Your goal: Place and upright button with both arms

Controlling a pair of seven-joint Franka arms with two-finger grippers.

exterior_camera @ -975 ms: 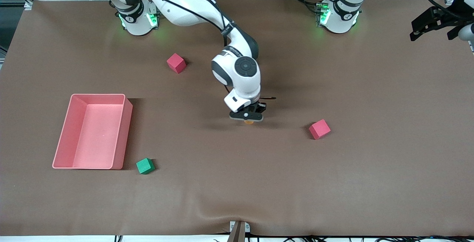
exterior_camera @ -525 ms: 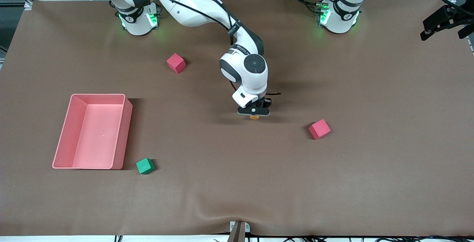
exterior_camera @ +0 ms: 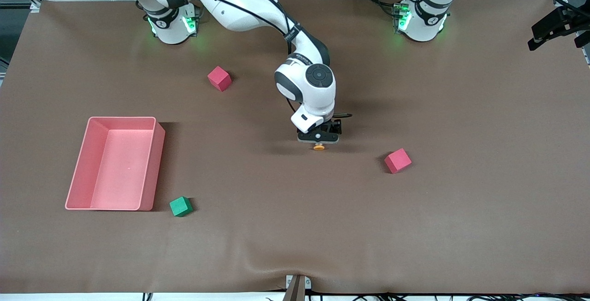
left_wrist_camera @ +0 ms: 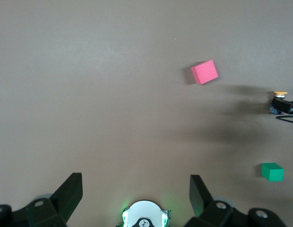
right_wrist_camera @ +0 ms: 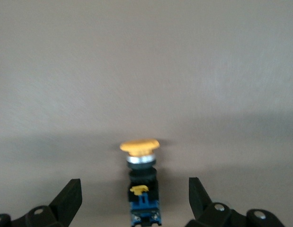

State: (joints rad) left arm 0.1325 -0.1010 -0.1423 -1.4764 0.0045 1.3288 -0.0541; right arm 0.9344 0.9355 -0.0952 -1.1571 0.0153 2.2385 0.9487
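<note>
The button (exterior_camera: 318, 147) has an orange cap and a black and blue body. It lies on its side on the brown mat in the middle of the table, cap toward the front camera. My right gripper (exterior_camera: 319, 137) hangs low over it and is open. In the right wrist view the button (right_wrist_camera: 139, 146) lies between the two black fingers (right_wrist_camera: 70, 196), apart from both. My left gripper (exterior_camera: 553, 26) waits open in the air over the table's edge at the left arm's end. Its wrist view shows the button (left_wrist_camera: 279, 96) far off and nothing between its fingertips (left_wrist_camera: 73, 189).
A pink tray (exterior_camera: 159, 167) stands toward the right arm's end, with a green cube (exterior_camera: 180, 206) beside its near corner. One red cube (exterior_camera: 219, 78) lies near the right arm's base. Another red cube (exterior_camera: 398, 160) lies beside the button, toward the left arm's end.
My right gripper has opened and let go of the button, after carrying it a little toward the left arm's end. The left gripper drew back toward the table's edge.
</note>
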